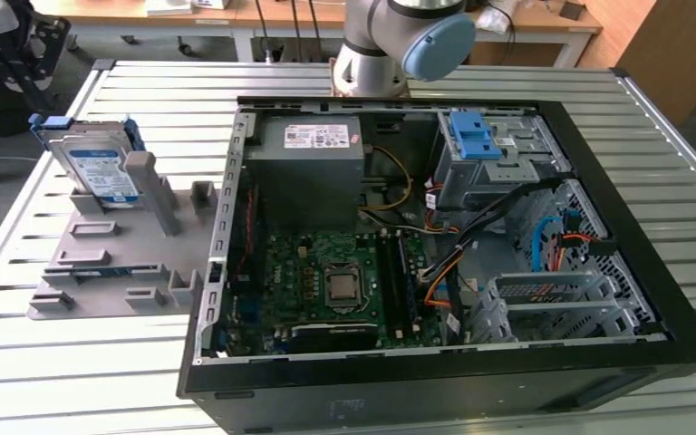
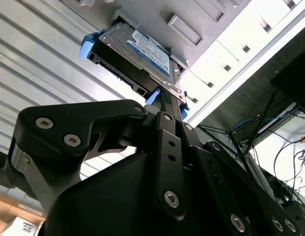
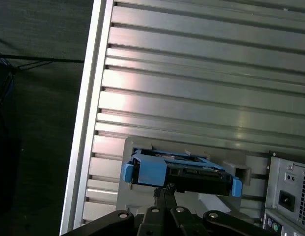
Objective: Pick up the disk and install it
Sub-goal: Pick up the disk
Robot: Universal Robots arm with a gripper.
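Jaws drawn narrow, aimed at the disk (image 2: 142,49) upright in the grey holder (image 1: 106,272); whether they touch is hidden.

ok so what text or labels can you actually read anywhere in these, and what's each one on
No text here is clear enough to quote.
Blue-and-white label on the disk: there is print, but it is too small and blurred to read.
White sticker on the power supply: there are lines of print, too small to read.
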